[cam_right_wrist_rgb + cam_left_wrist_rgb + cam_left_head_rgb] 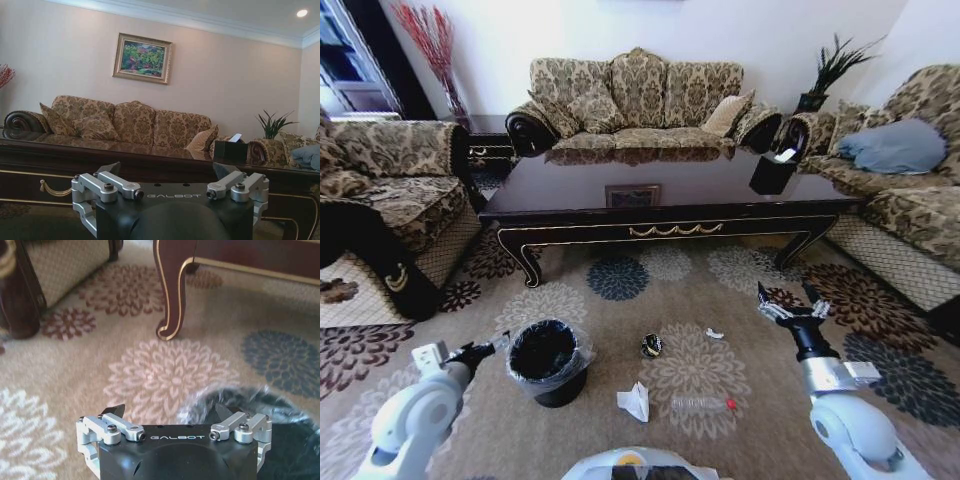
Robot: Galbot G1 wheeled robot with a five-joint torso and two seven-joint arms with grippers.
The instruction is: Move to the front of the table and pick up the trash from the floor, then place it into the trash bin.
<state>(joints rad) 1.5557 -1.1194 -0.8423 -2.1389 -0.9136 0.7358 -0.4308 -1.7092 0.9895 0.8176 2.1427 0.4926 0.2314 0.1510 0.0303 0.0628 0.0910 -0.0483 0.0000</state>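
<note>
Jaws wide and empty on both grippers, left (470,351) by the bin (550,360), right (793,303) raised; drop squarely over the bottle (702,405).

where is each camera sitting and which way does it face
Head view: on the head, looking forward and down at the table, trash bin and floor litter; both arms show, left tool and right tool open.
Left wrist view: low, facing carpet, a table leg and the bin's bag.
Right wrist view: level, facing the sofa across the table.
All three share the table.
</note>
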